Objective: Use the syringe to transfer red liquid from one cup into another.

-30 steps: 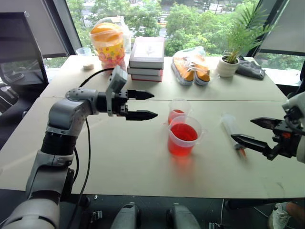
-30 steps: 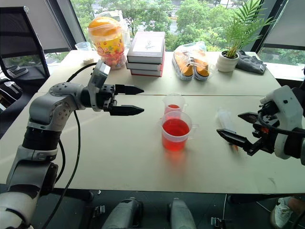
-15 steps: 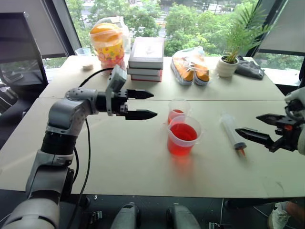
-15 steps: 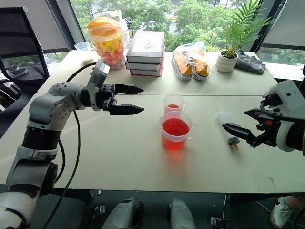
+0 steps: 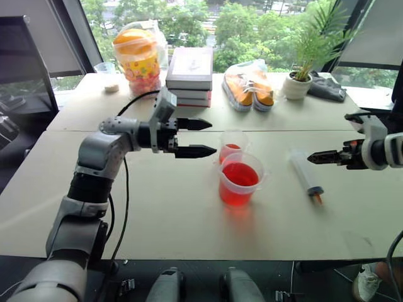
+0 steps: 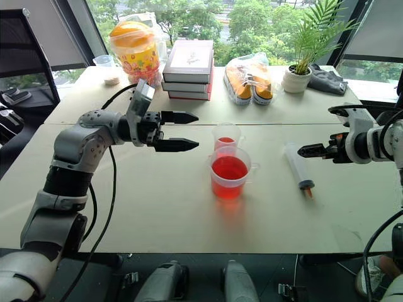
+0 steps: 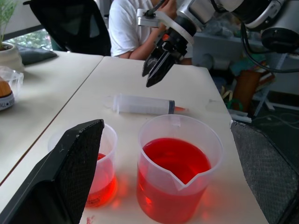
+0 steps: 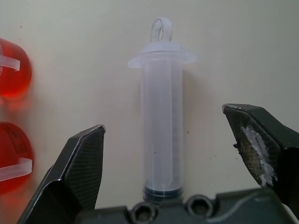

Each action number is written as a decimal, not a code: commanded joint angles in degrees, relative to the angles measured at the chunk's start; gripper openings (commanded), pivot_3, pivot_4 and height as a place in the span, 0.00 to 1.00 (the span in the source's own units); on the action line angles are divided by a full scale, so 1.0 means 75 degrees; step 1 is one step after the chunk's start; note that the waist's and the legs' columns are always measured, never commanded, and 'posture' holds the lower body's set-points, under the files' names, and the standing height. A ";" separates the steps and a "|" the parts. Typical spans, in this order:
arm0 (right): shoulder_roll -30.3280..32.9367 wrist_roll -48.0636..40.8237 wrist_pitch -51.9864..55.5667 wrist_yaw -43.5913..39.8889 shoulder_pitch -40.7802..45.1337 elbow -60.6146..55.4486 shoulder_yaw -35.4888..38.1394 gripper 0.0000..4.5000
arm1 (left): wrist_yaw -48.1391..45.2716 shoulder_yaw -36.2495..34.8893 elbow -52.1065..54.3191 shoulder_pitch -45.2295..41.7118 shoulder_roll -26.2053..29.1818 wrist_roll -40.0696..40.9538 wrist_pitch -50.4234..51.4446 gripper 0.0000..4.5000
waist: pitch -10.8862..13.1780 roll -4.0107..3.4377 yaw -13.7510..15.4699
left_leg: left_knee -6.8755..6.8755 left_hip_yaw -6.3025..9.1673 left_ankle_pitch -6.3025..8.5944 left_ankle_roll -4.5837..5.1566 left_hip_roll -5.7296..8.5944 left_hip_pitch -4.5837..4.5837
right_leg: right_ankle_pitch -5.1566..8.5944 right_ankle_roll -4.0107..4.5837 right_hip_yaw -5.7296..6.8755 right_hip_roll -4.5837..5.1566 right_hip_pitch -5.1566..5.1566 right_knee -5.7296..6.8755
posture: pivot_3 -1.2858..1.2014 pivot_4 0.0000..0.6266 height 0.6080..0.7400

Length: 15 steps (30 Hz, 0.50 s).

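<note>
Bright, even daylight enters through the windows [image 5: 252, 25] behind the surface [image 5: 189, 214], which appears pale and free of glare. Soft, faint shadows lie beneath the larger cup [image 5: 239, 182]. The red liquid [image 7: 175, 161] glows translucent. In the wrist views, the near pincer fingers [image 8: 74, 172] appear dark and slightly soft.

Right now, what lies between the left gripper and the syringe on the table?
The two cups: the small cup and the big cup, both holding red liquid. In the head views they stand between the open left gripper and the syringe.
</note>
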<state>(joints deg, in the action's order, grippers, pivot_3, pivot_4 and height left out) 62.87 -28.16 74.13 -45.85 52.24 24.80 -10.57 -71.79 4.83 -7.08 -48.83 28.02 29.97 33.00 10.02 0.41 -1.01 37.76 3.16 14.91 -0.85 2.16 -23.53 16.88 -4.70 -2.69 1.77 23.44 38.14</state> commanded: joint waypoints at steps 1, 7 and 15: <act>-0.0262 0.0814 -0.0718 -0.0789 0.0732 0.0902 -0.0718 0.99 | 0.0095 -0.0118 0.0390 0.0091 0.0089 -0.0006 -0.0156 1.00 | 0.0000 0.0000 -0.0009 | -0.0001 -0.0001 0.0000 0.0000 0.0000 0.0000 | 0.0000 0.0000 -0.0001 -0.0001 0.0000 0.0000 | 0.52 0.24 1.00; -0.1255 0.2063 -0.1725 -0.1949 0.1443 0.2397 -0.1886 0.99 | 0.0260 -0.0149 0.0663 0.0308 0.0161 0.0019 -0.0139 1.00 | 0.0000 -0.0001 0.0012 | 0.0002 0.0001 0.0000 -0.0001 0.0000 0.0001 | -0.0001 -0.0001 0.0000 -0.0001 0.0000 0.0002 | 0.52 0.24 1.00; -0.1982 0.3268 -0.2620 -0.2528 0.1658 0.3742 -0.2263 0.99 | 0.0485 -0.0182 0.0907 0.0443 0.0184 0.0078 -0.0069 1.00 | 0.0000 -0.0001 0.0033 | 0.0009 0.0005 0.0000 -0.0003 0.0004 -0.0004 | -0.0003 -0.0003 0.0003 0.0002 0.0001 0.0003 | 0.52 0.24 1.00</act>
<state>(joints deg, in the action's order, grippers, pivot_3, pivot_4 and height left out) 47.93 -5.93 55.79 -63.92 63.86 51.52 -26.95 -68.45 4.77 -2.28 -45.19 29.02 29.87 32.94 10.02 0.40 -0.76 37.84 3.19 14.91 -0.87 2.19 -23.55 16.86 -4.72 -2.67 1.79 23.45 38.17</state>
